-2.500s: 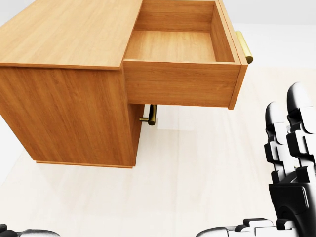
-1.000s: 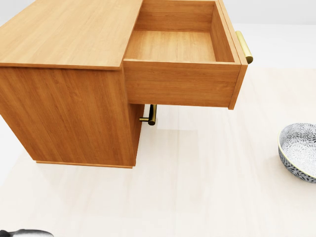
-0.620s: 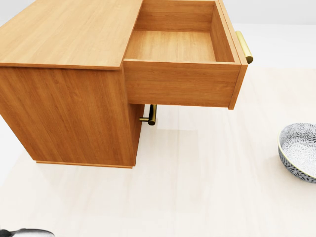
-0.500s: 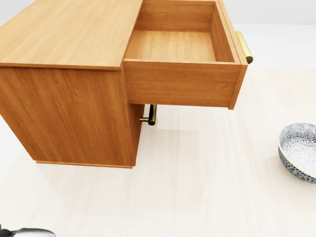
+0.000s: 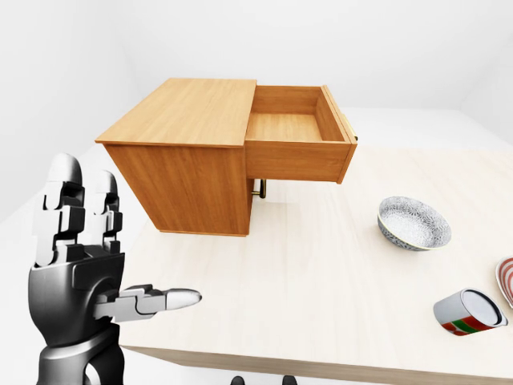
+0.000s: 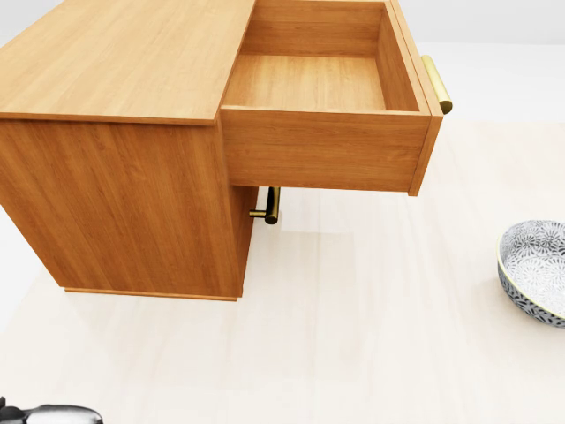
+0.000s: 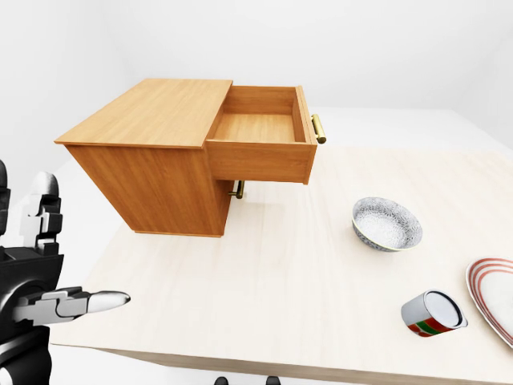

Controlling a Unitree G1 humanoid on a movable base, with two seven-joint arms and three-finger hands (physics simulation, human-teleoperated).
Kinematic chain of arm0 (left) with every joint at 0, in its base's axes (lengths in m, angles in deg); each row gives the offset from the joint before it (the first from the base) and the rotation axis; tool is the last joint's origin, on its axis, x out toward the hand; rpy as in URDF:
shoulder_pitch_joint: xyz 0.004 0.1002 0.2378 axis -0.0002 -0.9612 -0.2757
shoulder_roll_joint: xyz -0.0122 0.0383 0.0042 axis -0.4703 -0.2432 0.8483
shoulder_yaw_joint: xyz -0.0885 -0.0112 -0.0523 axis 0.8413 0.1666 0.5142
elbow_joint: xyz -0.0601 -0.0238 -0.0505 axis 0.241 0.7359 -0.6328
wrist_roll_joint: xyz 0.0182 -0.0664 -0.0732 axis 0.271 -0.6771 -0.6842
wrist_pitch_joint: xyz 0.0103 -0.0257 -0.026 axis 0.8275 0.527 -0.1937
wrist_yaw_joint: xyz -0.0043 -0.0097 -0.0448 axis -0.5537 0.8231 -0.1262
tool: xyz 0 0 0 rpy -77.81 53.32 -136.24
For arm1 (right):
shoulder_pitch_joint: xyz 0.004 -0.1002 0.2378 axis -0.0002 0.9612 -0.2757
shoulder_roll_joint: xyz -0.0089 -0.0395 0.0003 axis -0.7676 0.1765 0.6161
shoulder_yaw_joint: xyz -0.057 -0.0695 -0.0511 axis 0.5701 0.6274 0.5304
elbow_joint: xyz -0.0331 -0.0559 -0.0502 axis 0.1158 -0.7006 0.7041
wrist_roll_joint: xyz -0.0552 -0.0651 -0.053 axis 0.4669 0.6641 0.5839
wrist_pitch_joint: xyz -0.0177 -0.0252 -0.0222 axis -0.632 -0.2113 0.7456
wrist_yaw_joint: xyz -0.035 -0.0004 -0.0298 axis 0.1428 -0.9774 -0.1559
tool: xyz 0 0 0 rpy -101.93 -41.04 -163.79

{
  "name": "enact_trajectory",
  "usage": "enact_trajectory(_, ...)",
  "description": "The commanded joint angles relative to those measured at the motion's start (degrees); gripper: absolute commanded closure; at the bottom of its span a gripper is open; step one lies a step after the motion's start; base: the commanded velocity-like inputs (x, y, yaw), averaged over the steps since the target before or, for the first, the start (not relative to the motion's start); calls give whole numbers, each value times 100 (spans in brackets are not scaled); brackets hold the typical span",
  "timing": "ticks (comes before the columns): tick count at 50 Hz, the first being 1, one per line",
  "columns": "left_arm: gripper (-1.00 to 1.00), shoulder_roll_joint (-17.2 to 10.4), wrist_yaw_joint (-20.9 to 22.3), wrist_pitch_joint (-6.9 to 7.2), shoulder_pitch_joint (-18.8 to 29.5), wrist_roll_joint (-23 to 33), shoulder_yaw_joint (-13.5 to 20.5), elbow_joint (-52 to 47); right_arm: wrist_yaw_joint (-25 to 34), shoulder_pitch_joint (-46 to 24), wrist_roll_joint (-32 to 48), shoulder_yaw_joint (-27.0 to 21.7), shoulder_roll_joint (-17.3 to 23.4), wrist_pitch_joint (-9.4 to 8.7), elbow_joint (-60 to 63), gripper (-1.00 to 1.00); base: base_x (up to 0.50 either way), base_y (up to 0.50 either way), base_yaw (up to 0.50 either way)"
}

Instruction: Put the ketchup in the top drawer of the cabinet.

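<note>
Wooden cabinet stands on a pale surface, its top drawer pulled open and empty. No ketchup shows in any view, so its weight and best grip point cannot be judged. Left hand is raised at the left-eye view's lower left, fingers spread, holding nothing. Right hand is out of view.

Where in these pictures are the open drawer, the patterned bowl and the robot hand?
Open drawer (image 6: pixel 311 82): head view, on its bare inner floor.
Patterned bowl (image 5: pixel 414 223): left-eye view, on its inside.
Left robot hand (image 5: pixel 80 265): left-eye view, on the palm, fingers spread.
</note>
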Motion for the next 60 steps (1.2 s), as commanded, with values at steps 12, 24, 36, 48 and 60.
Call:
enact_trajectory(12,-100,-15,-17,0,33,0,15,81,0,488,-18,-1,-806,0,-676,-100,0,0,0)
enact_trajectory(24,-100,-36,-58,0,37,60,-72,136,0,667,-101,282,-1332,0,-1026,-100,0,0,0)
enact_trajectory(36,-100,-25,-67,0,1,112,-142,131,0,826,-151,691,-1619,0,-1745,-100,0,0,0)
enact_trajectory(48,-100,-23,-58,0,-29,115,-156,133,0,945,-283,919,-1505,0,-2849,-100,0,0,0)
enact_trajectory(60,-100,-37,-77,0,-9,125,-168,179,0,992,-152,996,-1545,0,-2799,-100,0,0,0)
